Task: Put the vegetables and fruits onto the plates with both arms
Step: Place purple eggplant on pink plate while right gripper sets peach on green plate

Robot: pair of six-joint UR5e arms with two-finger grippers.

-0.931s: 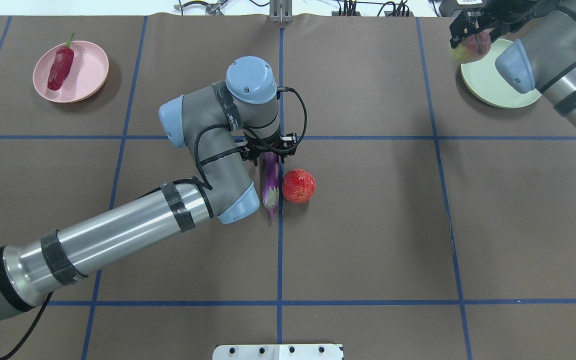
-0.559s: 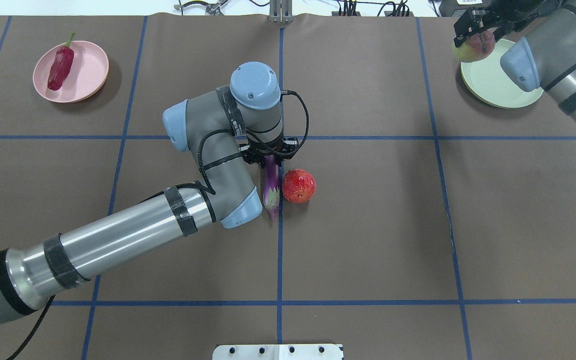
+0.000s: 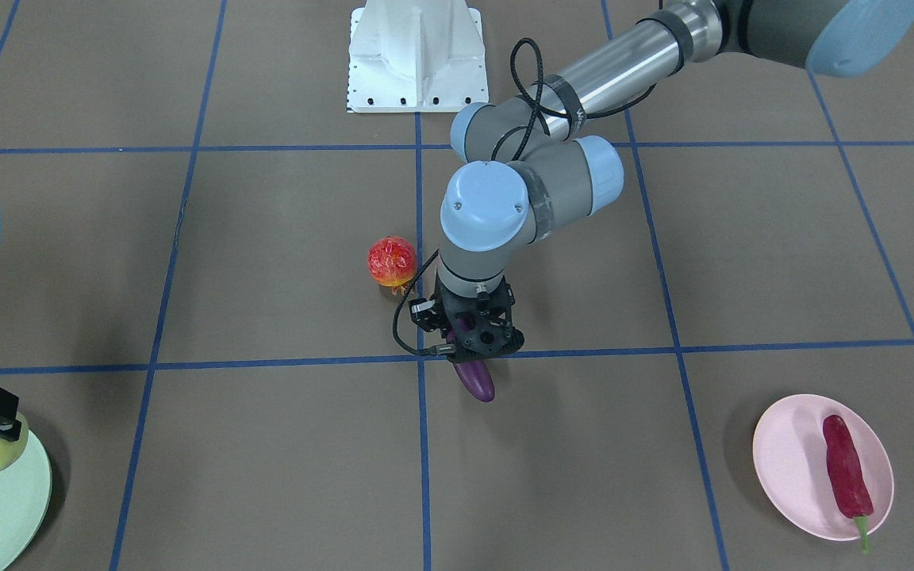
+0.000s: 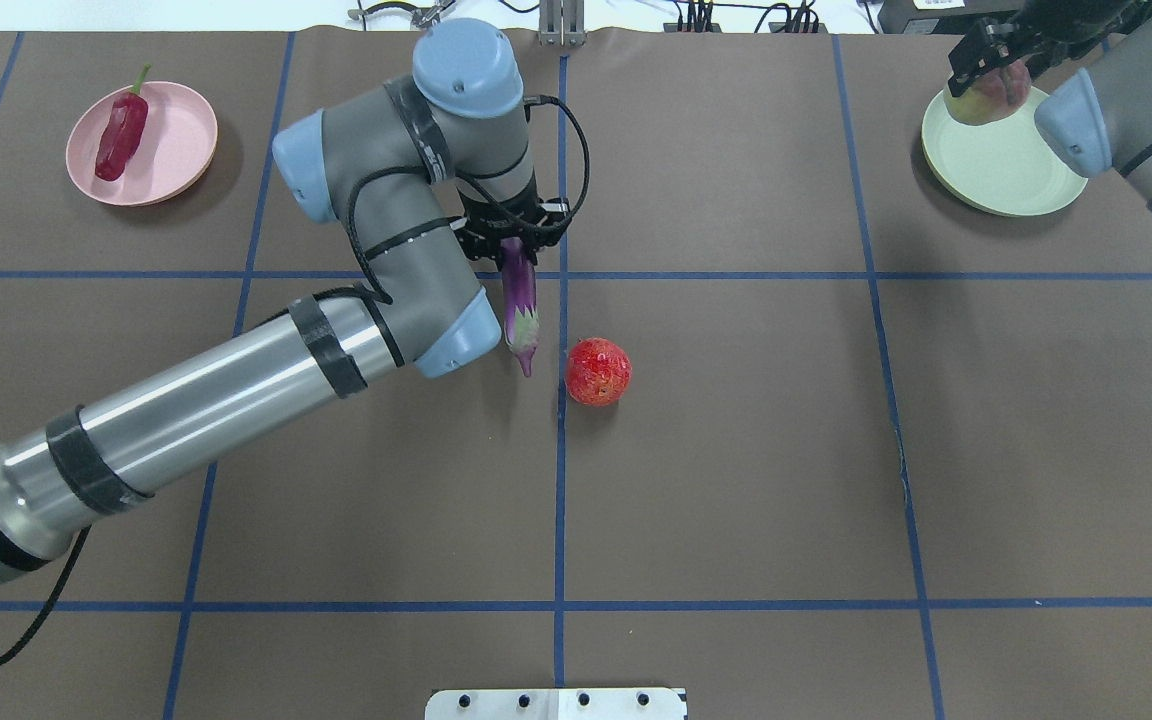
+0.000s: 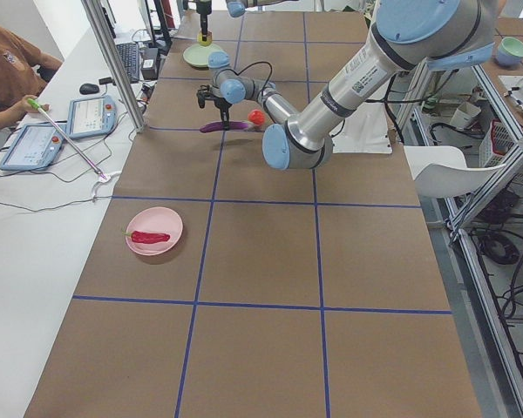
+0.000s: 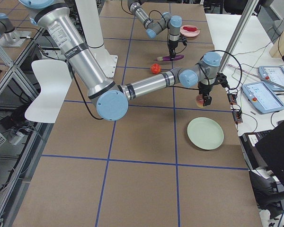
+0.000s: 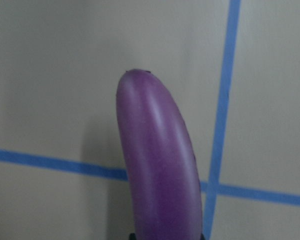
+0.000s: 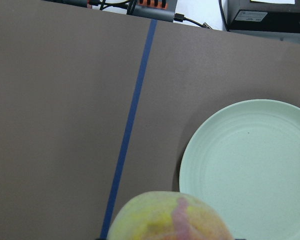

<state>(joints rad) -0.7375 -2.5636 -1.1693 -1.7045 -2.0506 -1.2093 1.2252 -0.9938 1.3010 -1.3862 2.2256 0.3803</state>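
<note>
Eggplant point(image 4: 519, 300) in left claw point(image 4: 513, 246) — peach point(image 4: 978, 103) in right claw point(image 4: 998, 80)

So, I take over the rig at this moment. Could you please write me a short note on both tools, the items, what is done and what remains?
The left tool is shut on the eggplant, which seems lifted off the table near its centre.
The right tool is shut on the peach, held by the far edge of the mint plate, not released.
Done: the chili pepper lies on the pink plate.
To do: set the peach down, plate the eggplant (probably with the chili), then fetch the red-orange fruit from the table.
</note>
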